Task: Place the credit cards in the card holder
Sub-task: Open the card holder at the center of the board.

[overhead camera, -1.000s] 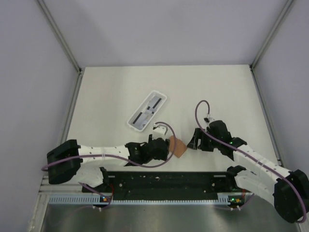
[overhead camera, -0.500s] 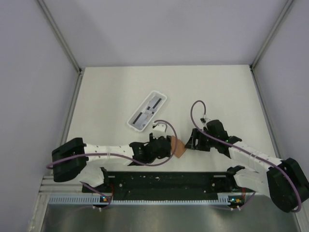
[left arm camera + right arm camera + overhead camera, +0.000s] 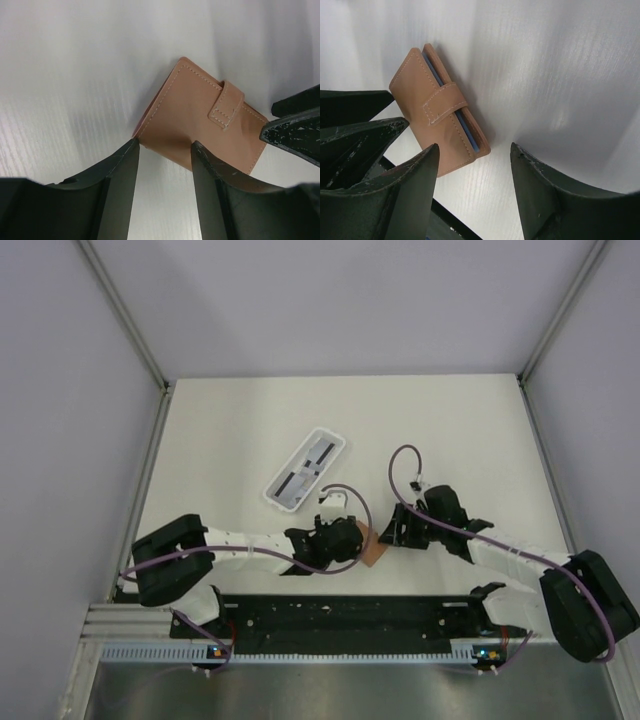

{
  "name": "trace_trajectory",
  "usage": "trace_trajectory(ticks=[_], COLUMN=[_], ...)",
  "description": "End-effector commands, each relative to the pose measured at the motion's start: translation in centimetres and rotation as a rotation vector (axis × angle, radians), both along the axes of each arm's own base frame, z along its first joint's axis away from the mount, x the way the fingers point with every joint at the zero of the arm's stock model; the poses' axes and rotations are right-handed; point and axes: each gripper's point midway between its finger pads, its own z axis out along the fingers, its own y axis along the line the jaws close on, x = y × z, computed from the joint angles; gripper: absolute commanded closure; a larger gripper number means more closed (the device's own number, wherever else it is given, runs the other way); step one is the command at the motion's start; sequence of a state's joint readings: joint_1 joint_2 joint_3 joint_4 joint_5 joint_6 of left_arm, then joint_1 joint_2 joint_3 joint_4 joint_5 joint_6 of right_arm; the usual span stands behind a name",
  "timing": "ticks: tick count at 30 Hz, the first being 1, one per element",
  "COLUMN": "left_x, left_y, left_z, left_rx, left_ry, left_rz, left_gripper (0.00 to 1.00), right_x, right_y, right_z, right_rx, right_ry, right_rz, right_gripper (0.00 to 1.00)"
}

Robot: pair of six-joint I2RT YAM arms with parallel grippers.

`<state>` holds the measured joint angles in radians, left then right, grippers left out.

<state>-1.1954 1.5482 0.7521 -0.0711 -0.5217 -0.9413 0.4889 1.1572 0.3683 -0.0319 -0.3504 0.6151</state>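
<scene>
Left gripper (image 3: 165,145) near card holder (image 3: 200,120), tan, folded, strap closed

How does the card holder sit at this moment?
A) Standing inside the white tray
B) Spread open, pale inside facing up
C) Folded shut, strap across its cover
C: the card holder lies folded shut on the table, its strap across the cover and only a thin blue-grey edge of the inside showing.

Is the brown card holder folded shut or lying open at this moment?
Folded shut. The strap of the card holder lies across its front cover, and the blue inside shows only as a thin edge.
</scene>
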Motion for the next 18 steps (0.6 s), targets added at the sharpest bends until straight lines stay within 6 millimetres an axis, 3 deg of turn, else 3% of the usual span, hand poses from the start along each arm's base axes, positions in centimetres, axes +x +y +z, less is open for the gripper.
trace_trajectory(ticks=[1, 12, 18], left_x=[0.5, -0.4, -0.7], left_y=[-1.4, -2.3, -2.4], left_z=[0.0, -2.8, -3.8], left_rx=[-0.079, -0.105, -0.098], left_ry=[0.033, 0.101, 0.126], left_rz=[0.021, 0.007, 0.004], left_gripper=[0.49, 0.6, 0.62], right_x=[-0.5, -1.3, -2.1], right_y=[-0.4, 0.4, 1.1], right_z=[-1.1, -2.0, -1.9], right_rx=[-0.026, 0.023, 0.086], right_ry=[0.03, 0.079, 0.099], right_rz=[-0.008, 0.022, 0.039], right_gripper=[0.41, 0.41, 0.48])
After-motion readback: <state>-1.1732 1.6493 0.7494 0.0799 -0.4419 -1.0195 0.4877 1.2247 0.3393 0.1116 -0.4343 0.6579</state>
